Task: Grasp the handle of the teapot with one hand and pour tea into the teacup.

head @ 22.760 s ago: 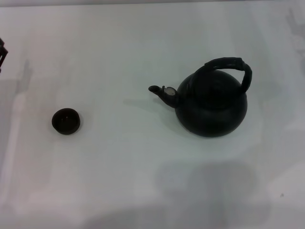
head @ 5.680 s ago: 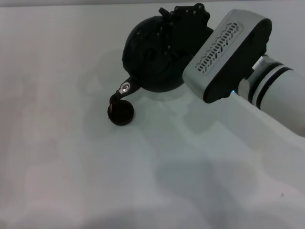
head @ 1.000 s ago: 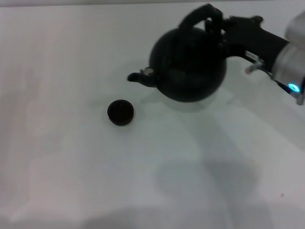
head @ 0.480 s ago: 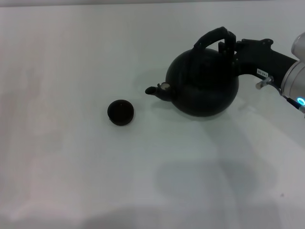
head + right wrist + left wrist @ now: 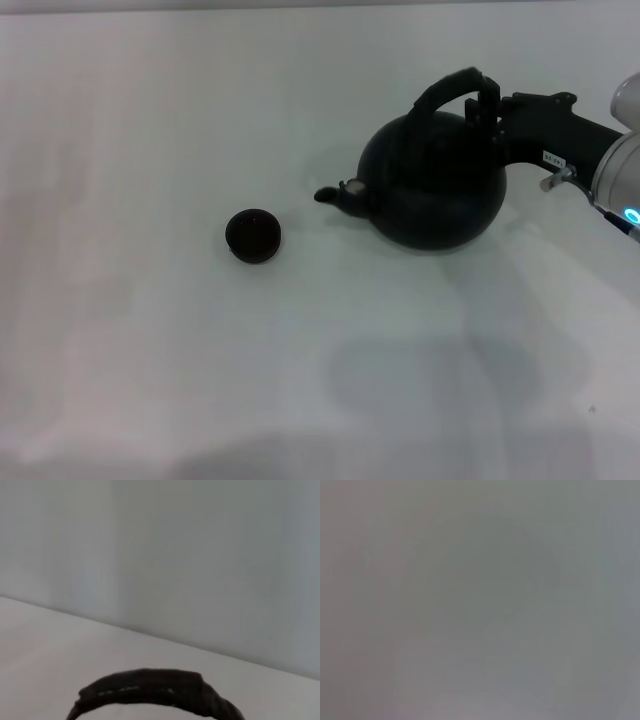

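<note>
The matte-black teapot [image 5: 435,190] stands upright right of the table's middle, its spout [image 5: 338,194] pointing left toward the teacup [image 5: 253,235]. The small dark teacup sits on the table a short way to the left of the spout. My right gripper [image 5: 487,103] reaches in from the right edge and is shut on the right end of the arched black handle [image 5: 450,88]. The right wrist view shows only the top of the handle [image 5: 150,687] against the table and back wall. The left gripper is out of view; its wrist view shows only a blank grey surface.
The white table [image 5: 200,360] spreads all around the teapot and teacup. My right arm's white and black housing [image 5: 615,160] enters at the right edge. A pale wall [image 5: 200,555] rises behind the table's far edge.
The right gripper has carried the teapot to the right and down, away from the teacup, from a raised position to upright on or just above the table. The teacup has moved to the right from where it first stood.
</note>
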